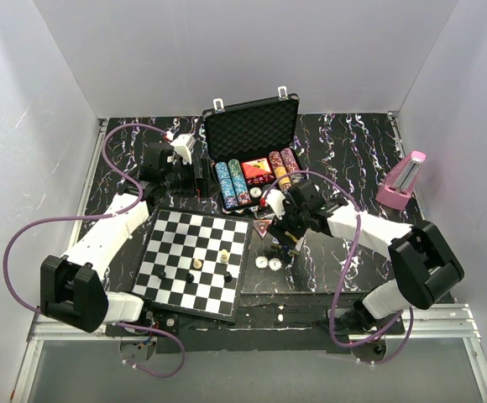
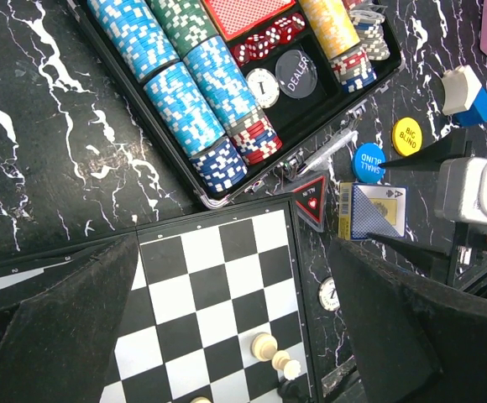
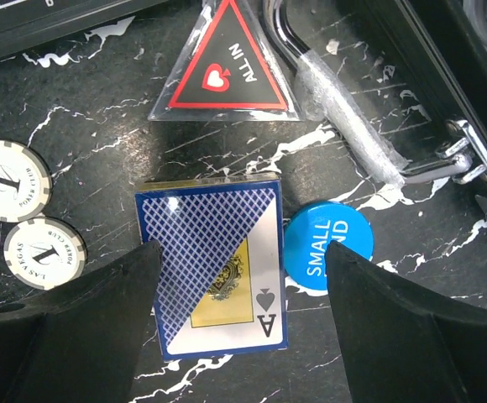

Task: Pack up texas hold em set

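Observation:
The black briefcase [image 1: 252, 130] lies open, its foam lid propped up at the back. Rows of poker chips [image 2: 185, 92], a red card deck [image 2: 243, 13], red dice [image 2: 269, 38] and a dealer button [image 2: 297, 74] sit inside. On the table in front of it lies a blue card deck [image 3: 218, 264]. My right gripper [image 3: 239, 252] hovers over the deck, open, a finger on each side, not touching it. Beside the deck are a blue small-blind button [image 3: 327, 239], a yellow big-blind button [image 2: 407, 134], an all-in triangle [image 3: 229, 67] and two white chips [image 3: 13, 179]. My left gripper [image 2: 233, 252] is open and empty above the chessboard.
A chessboard [image 1: 195, 260] with a few pieces [image 2: 264, 344] lies in front of the case on the left. A pink metronome [image 1: 403, 180] stands at the right. The case's silver handle [image 3: 353, 117] lies close behind the small-blind button.

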